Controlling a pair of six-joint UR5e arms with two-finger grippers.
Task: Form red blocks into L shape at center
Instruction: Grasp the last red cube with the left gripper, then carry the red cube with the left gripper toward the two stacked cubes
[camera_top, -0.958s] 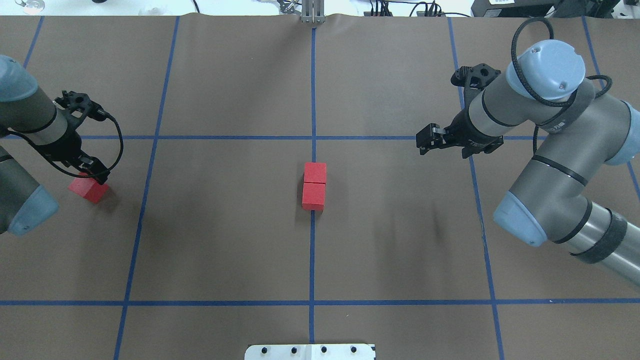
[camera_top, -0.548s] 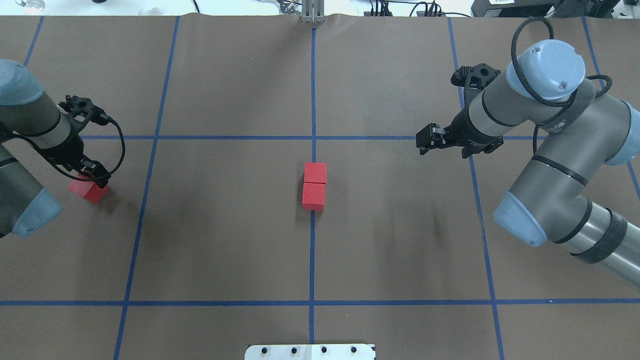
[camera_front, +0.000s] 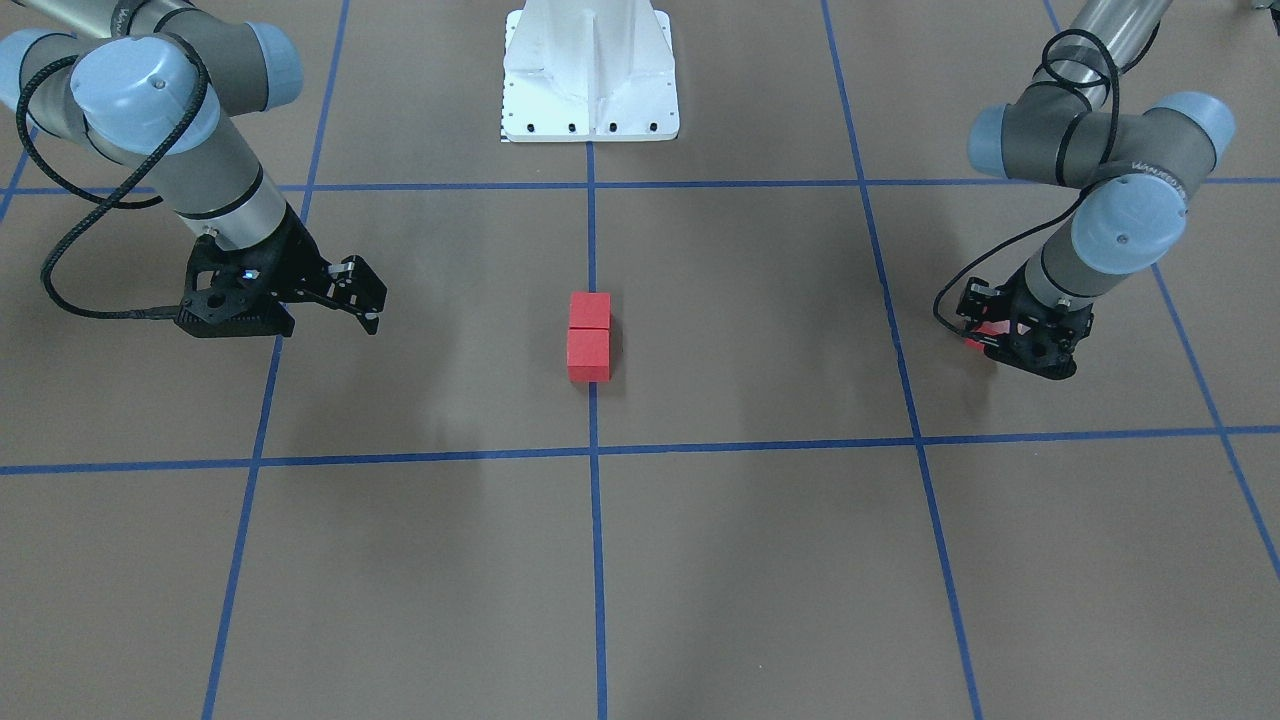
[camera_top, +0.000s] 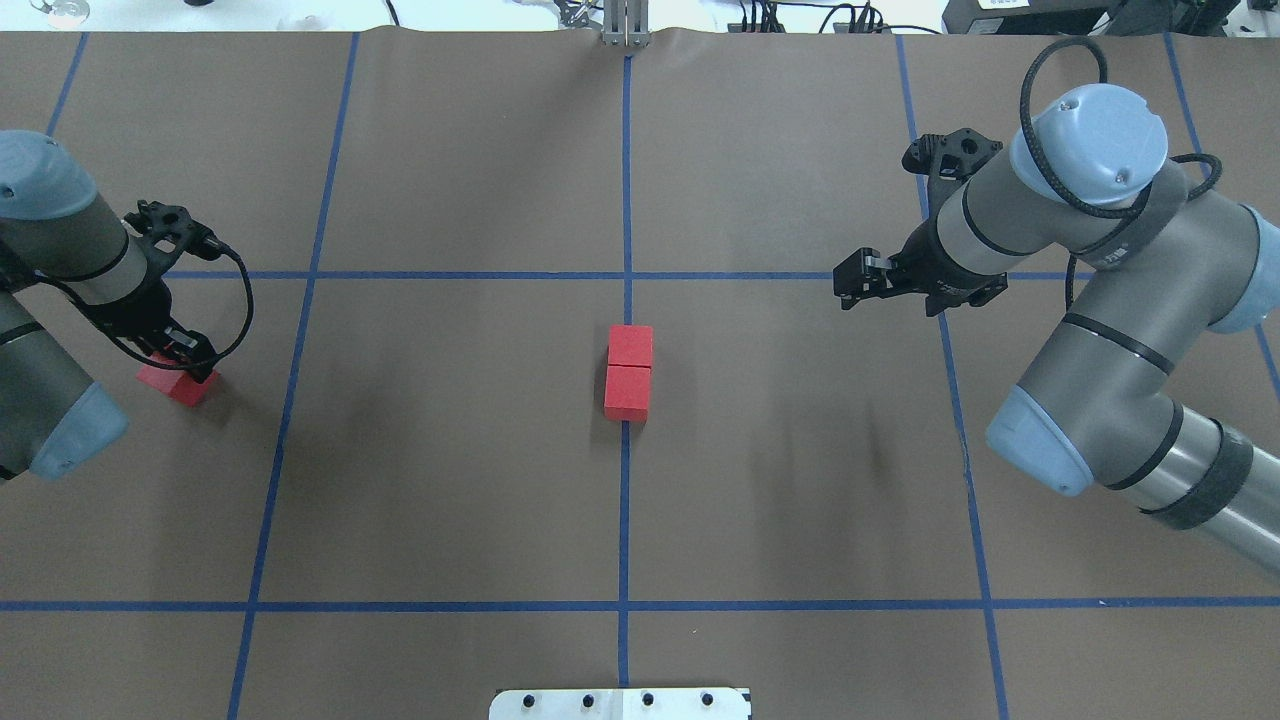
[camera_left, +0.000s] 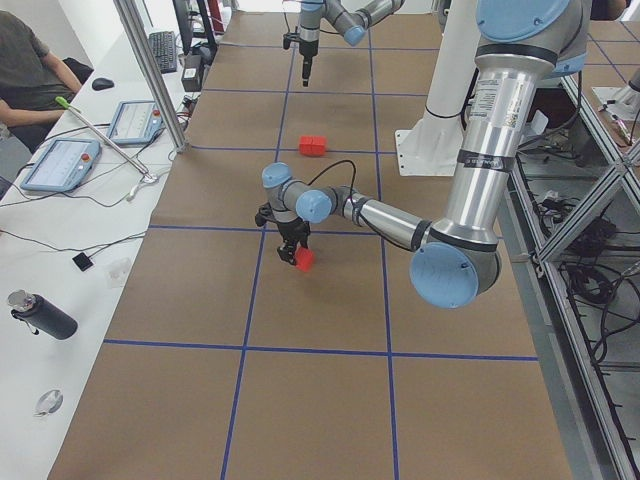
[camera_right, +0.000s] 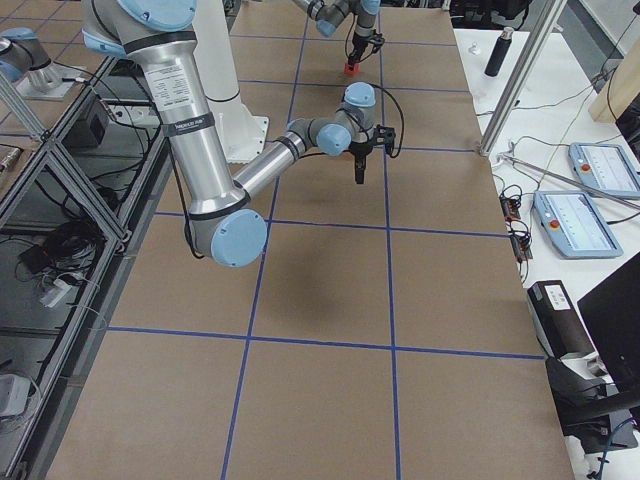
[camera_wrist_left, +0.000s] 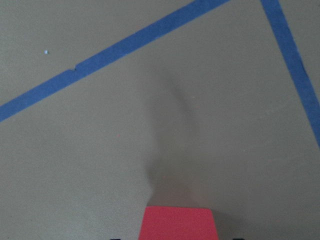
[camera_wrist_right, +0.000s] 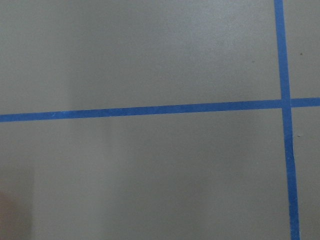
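Lowered since a second ago: left hand (camera_top: 192, 360), 1, parted astride lone red block (camera_top: 170, 384), 1, well left of center (camera_top: 560, 385). Paired red blocks (camera_top: 629, 372), 2, touching end to end at center. Right hand (camera_top: 848, 285), 1, parted, empty, aloft.

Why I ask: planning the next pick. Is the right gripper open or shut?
Open. The right gripper hangs over bare table with its jaws apart and nothing between them, in both the overhead and front views.
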